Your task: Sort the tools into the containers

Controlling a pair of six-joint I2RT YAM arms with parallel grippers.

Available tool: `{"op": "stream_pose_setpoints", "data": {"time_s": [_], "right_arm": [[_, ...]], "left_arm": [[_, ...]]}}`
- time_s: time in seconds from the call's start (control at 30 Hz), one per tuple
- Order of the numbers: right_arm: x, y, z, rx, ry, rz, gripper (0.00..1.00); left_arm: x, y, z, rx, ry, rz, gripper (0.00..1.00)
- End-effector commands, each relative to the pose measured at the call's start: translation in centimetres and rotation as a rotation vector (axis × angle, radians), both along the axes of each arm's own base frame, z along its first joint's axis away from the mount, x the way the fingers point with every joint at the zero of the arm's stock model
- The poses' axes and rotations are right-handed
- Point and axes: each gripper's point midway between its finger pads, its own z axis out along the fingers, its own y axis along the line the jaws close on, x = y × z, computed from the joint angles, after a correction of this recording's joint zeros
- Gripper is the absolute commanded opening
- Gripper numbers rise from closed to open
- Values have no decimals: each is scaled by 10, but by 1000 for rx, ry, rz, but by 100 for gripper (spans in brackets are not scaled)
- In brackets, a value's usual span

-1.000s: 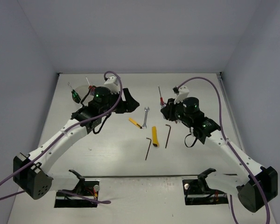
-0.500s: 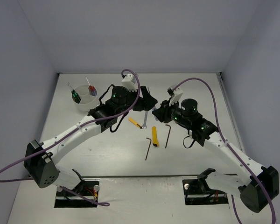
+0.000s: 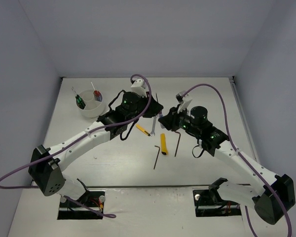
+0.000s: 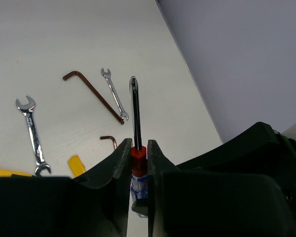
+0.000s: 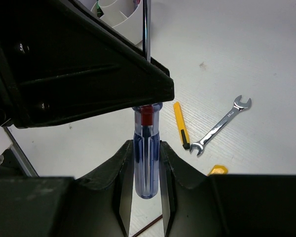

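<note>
Blue-handled screwdriver point(image 5: 147, 148) up off the table, held in the air well to the right of the white cup point(image 3: 90, 102) and pinched by both arms at once. Right gripper point(image 5: 147, 165) clamped on the clear blue handle; left gripper point(image 4: 137, 158) clamped on the red collar at the handle-shaft joint, thin steel shaft poking out beyond the left fingers. Probably light, stiff and slick (smooth plastic, polished steel), so prone to swivelling in a two-finger pinch; better taken at the thick handle or the collar than on the bare shaft. Not fragile, though apt to rock a light cup if dropped in hard. In the cup: a green-black screwdriver point(image 3: 79, 100) leaning out over the left rim, and a red-and-blue one point(image 3: 95, 93) leaning at the far rim. Inner dividers visible from the right wrist, but impossible to tell which compartment for either. On the table farther right of the cup: yellow knife point(image 3: 163, 143) and a dark hex key point(image 3: 177, 143).
</note>
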Motion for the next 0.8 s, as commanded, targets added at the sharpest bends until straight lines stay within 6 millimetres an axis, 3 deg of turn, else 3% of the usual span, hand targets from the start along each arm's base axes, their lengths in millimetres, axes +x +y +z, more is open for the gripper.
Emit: {"op": "stream_pose_setpoints", "data": {"time_s": [0.0, 0.03, 0.1, 0.23, 0.4, 0.47, 0.53, 0.57, 0.7, 0.77], "right_arm": [[6, 8, 36, 81, -110, 8, 31], [8, 7, 35, 76, -108, -1, 50], [9, 5, 30, 68, -104, -16, 74], [16, -5, 19, 34, -89, -76, 94], [26, -26, 1, -52, -66, -187, 99], [29, -33, -7, -85, -52, -215, 99], [28, -37, -20, -115, -29, -216, 100], [27, -37, -25, -125, -17, -212, 100], [24, -35, -41, -145, 25, -190, 100], [23, -35, -48, -157, 39, -187, 100]], "left_arm": [[8, 9, 50, -50, -131, 46, 0], [10, 13, 51, -35, -140, 58, 0], [19, 27, 50, 32, -171, 113, 0], [46, 69, 44, 150, -189, 235, 0], [108, 155, 47, 259, -207, 447, 0], [124, 174, 50, 323, -232, 501, 0], [150, 215, 54, 404, -259, 590, 0], [163, 232, 47, 445, -249, 621, 0], [199, 275, 43, 502, -255, 717, 0], [216, 290, 29, 514, -236, 744, 0]]}}
